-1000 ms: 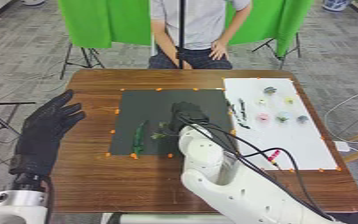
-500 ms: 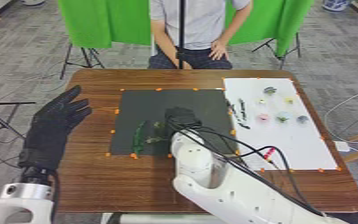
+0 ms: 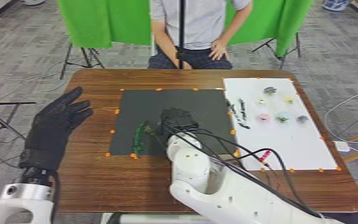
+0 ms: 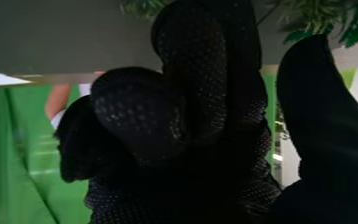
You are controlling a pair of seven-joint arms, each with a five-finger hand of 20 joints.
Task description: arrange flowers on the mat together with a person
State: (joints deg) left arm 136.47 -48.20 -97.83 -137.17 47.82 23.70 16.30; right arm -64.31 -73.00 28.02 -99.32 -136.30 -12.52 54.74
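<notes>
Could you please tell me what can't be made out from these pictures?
- Head view: whatever lies on the dark mat beneath the right hand, which covers it.
- Head view: the petals of the pink flower on the white sheet, too small to tell.
- Right wrist view: the full extent of the green leaves, cut off by the picture's edge.

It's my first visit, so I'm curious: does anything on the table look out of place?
Nothing looks spilled. The one slightly odd thing is a red-and-white tag on the right arm's cable, hanging over the white sheet, apart from the flower heads.
</notes>
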